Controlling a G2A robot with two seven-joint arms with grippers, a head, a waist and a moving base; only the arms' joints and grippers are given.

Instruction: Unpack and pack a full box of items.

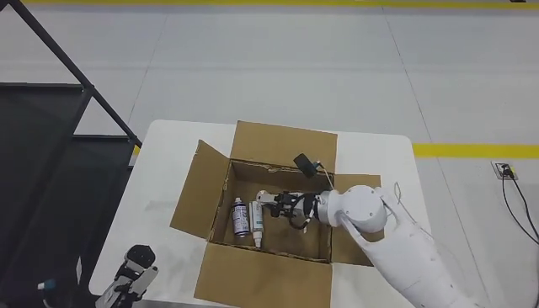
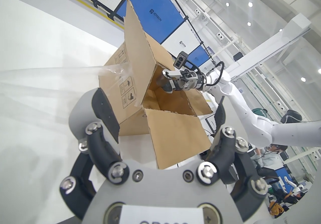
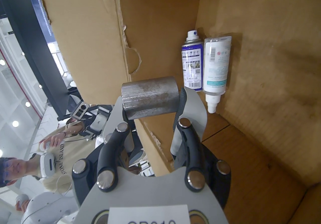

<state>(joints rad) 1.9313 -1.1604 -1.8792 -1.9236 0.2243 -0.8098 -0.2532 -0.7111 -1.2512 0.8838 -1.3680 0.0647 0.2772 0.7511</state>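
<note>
Right gripper (image 3: pixel 153 100) clamps a metal cylinder (image 3: pixel 150 95) inside the box (image 1: pixel 269 274); spray can (image 3: pixel 192 66) and bottle (image 3: pixel 216 64) lie at its 9 o'clock. Left gripper (image 2: pixel 160 107), released, apparently hovers at the table's (image 1: pixel 160 190) 7 o'clock.

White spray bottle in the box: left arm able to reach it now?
Probably not. The left gripper sits outside the box, its wall and flap in between, and the right gripper, holding a metal cylinder, crowds the white spray bottle.
</note>
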